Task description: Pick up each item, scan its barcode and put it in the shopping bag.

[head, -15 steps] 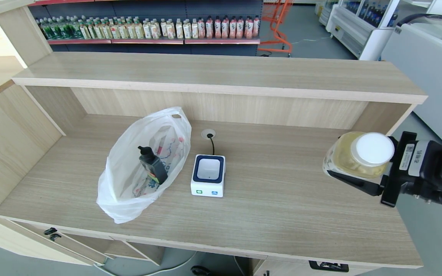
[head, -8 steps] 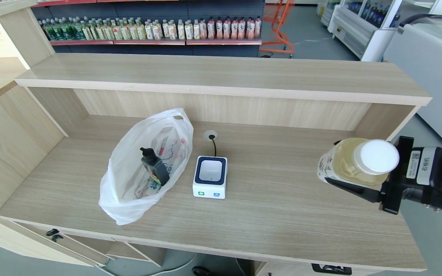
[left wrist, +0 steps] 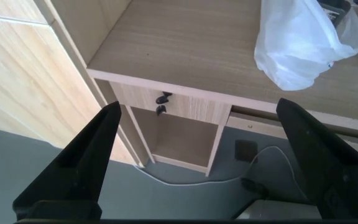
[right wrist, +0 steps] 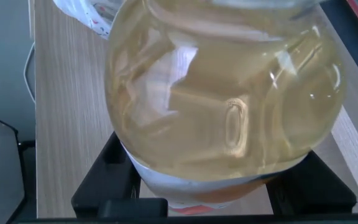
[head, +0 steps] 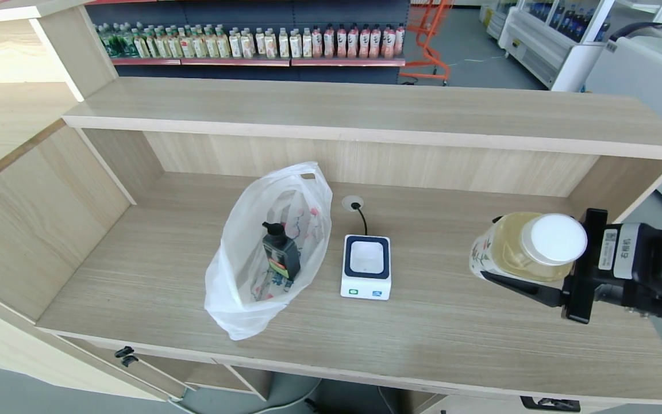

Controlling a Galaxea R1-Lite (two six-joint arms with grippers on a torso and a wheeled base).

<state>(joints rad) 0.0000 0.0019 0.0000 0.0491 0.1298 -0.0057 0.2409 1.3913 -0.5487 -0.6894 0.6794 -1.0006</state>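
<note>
Right gripper (head: 493,248) clamps the clear, white-capped bottle of yellow liquid (head: 518,247), presumably for scanning on the white box scanner (head: 366,266); left gripper (left wrist: 194,162) gapes empty.

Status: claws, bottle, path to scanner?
Right claw shut on bottle, over counter, right side. Left claw open, off counter front. Nothing between bottle and scanner.

The pale wood counter (head: 457,333) carries a white shopping bag (head: 233,299) lying open, the scanner (head: 366,267) just beside it, its cord (head: 361,218) seemingly running into a round port (head: 353,202) behind.
</note>
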